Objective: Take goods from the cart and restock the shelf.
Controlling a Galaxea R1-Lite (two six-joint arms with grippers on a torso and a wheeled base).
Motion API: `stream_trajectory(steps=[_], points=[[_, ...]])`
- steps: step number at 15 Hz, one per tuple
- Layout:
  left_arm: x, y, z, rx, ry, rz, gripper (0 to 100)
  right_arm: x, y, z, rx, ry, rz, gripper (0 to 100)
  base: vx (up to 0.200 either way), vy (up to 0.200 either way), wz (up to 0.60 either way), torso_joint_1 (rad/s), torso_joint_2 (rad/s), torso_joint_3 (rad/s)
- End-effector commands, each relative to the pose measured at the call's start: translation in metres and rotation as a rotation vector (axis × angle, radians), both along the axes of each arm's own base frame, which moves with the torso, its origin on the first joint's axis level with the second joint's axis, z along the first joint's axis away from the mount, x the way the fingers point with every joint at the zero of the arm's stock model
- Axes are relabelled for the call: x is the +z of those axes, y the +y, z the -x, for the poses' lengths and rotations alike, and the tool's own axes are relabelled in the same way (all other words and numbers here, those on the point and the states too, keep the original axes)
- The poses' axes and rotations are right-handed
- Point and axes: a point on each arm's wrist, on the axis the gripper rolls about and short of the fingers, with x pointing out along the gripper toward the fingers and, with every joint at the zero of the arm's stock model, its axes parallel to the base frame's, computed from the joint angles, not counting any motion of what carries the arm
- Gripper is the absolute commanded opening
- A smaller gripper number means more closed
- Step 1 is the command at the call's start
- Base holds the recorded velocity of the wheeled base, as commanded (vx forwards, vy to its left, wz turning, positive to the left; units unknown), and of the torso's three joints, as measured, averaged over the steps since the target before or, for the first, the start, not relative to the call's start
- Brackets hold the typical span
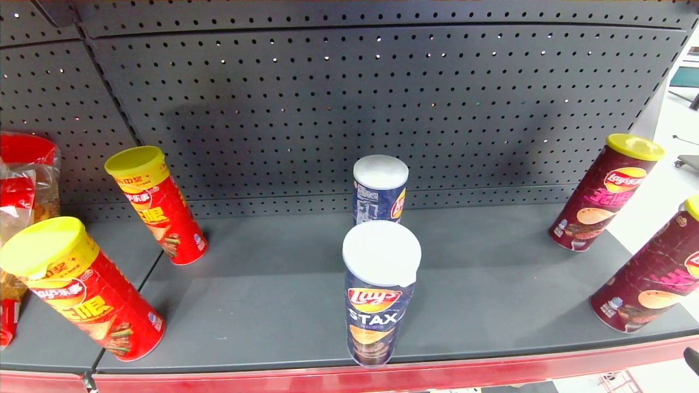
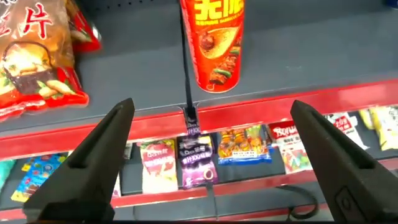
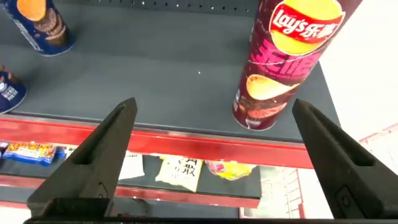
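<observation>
Several chip cans stand on the grey shelf (image 1: 284, 295). Two red cans with yellow lids (image 1: 158, 204) (image 1: 82, 289) are at the left, two blue cans with white lids (image 1: 379, 191) (image 1: 379, 295) in the middle, and two maroon cans with yellow lids (image 1: 606, 191) (image 1: 650, 273) at the right. My left gripper (image 2: 211, 104) is open and holds nothing, out in front of the shelf's red edge (image 2: 261, 109), below a red can (image 2: 214, 43). My right gripper (image 3: 214, 102) is also open with nothing in it, before the shelf edge near a maroon can (image 3: 286, 62).
Snack bags (image 1: 22, 180) lie at the shelf's far left, one of them also in the left wrist view (image 2: 37, 56). A lower shelf holds small packets (image 2: 199, 158) (image 3: 180, 171). A perforated back panel (image 1: 349, 109) closes the shelf behind. Bare shelf lies between the can groups.
</observation>
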Motion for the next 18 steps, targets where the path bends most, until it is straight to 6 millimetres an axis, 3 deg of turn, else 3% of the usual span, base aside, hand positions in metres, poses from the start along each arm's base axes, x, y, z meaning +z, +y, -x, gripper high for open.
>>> stream_trajectory(steps=[1, 7, 10, 18], points=[[0.0001, 0.0, -0.0004, -0.003, 0.002, -0.004, 100, -0.0051, -0.0001, 0.002, -0.003, 0.003, -0.002, 100, 0.0, 0.0, 0.0, 0.0, 0.0, 0.0], [0.0008, 0.0003, 0.0004, -0.005, -0.008, -0.04, 100, -0.0069, -0.0003, 0.0022, -0.012, 0.01, 0.002, 100, 0.0, 0.0, 0.0, 0.0, 0.0, 0.0], [0.0008, 0.0003, 0.0004, -0.006, -0.008, -0.042, 100, -0.0066, -0.0002, 0.0025, -0.008, 0.009, 0.003, 100, -0.2, 0.0, 0.0, 0.014, 0.0, 0.002], [0.0023, 0.0001, -0.0003, -0.009, -0.028, -0.038, 100, -0.0045, -0.0003, 0.0031, -0.011, -0.004, 0.006, 100, 0.0, 0.0, 0.0, 0.0, 0.0, 0.0]])
